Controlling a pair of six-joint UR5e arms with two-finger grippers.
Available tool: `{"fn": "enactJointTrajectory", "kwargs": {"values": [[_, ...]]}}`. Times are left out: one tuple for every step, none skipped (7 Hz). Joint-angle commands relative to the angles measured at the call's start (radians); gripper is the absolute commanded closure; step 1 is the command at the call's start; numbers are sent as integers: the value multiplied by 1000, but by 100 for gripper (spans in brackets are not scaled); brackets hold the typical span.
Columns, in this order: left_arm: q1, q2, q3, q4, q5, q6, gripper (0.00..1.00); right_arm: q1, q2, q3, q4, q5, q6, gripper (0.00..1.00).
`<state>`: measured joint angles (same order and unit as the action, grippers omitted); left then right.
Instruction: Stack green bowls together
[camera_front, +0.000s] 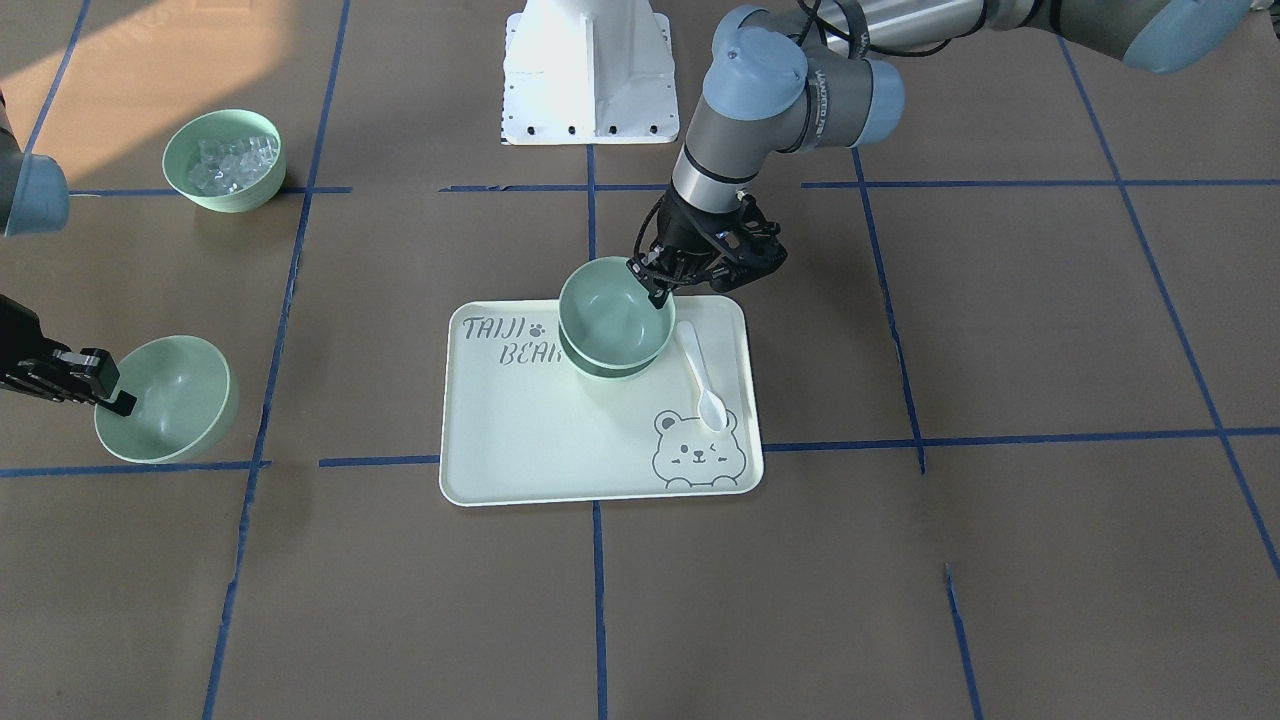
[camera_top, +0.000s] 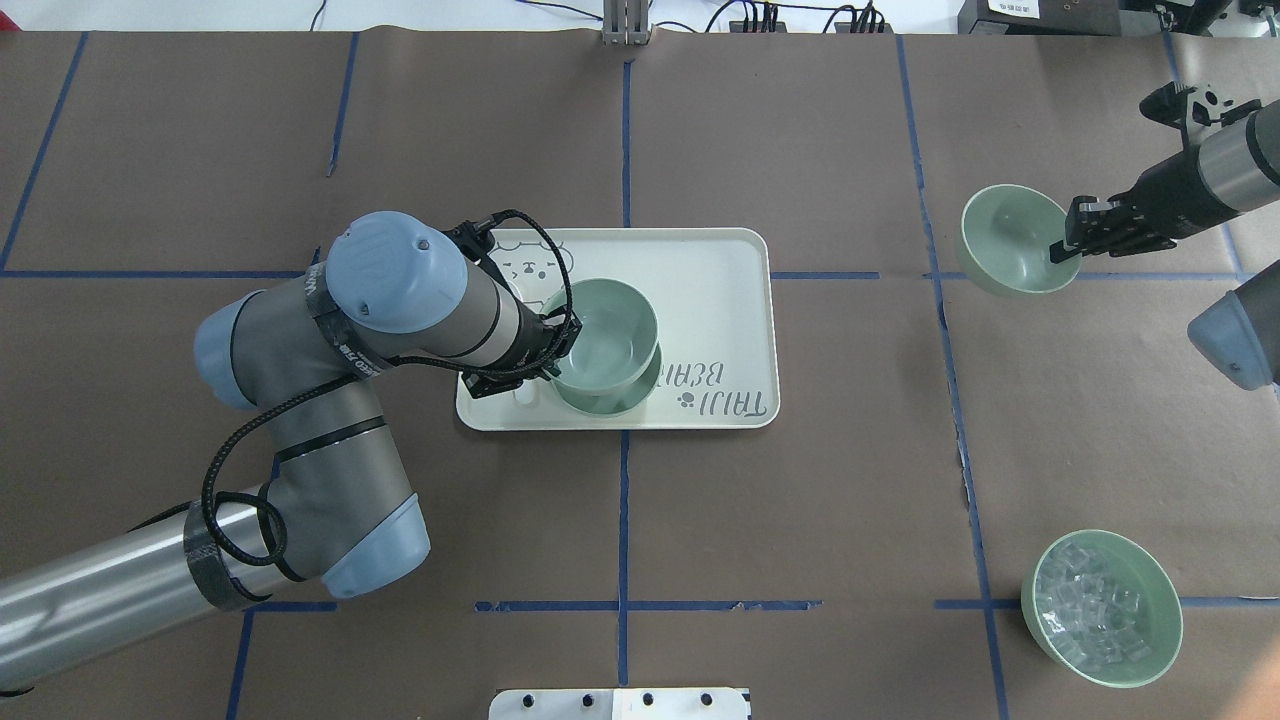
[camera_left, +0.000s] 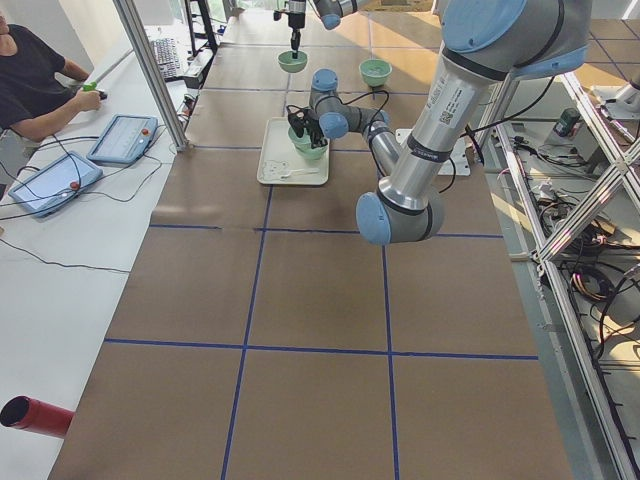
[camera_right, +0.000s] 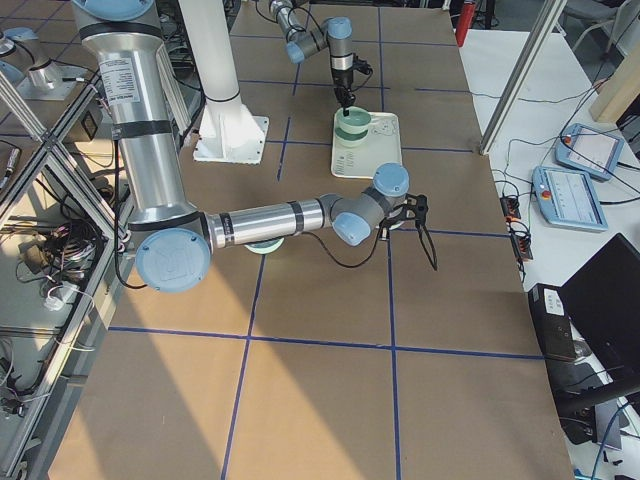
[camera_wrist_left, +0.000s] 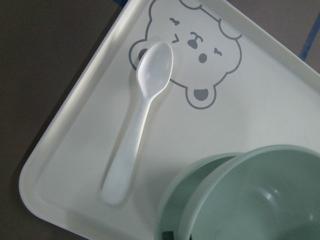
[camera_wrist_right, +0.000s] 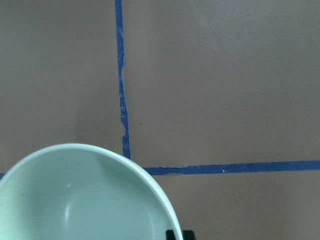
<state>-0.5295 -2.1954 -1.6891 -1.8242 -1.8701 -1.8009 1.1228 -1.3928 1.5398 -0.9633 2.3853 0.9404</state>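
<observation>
Since the thin plastic looks light, stiff and slick, rim is likely best hold: left gripper (camera_front: 657, 290) pinches rim of upper green bowl (camera_front: 605, 322); right gripper (camera_front: 118, 400) pinches rim of third green bowl (camera_front: 175, 405).

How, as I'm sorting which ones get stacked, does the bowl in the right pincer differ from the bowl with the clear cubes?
The held bowl is empty; the cube bowl holds clear ice-like cubes. The held bowl is tilted, its rim in the right pincer; the cube bowl sits level, touched by nothing. Both are round, pale green and similar in size.
</observation>
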Motion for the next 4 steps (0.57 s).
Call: {"fn": "enactJointTrajectory", "kwargs": {"values": [[3, -3, -1, -1, 0, 2, 23, 0, 2, -4, 0, 0, 0, 100], [2, -4, -4, 0, -1, 2, 0, 0, 5, -4, 0, 0, 1, 100], [2, 6, -4, 0, 0, 9, 0, 0, 6, -3, 0, 0, 3, 100], [-7, 9, -12, 2, 0, 14, 0, 0, 21, -1, 0, 0, 12, 100]]}}
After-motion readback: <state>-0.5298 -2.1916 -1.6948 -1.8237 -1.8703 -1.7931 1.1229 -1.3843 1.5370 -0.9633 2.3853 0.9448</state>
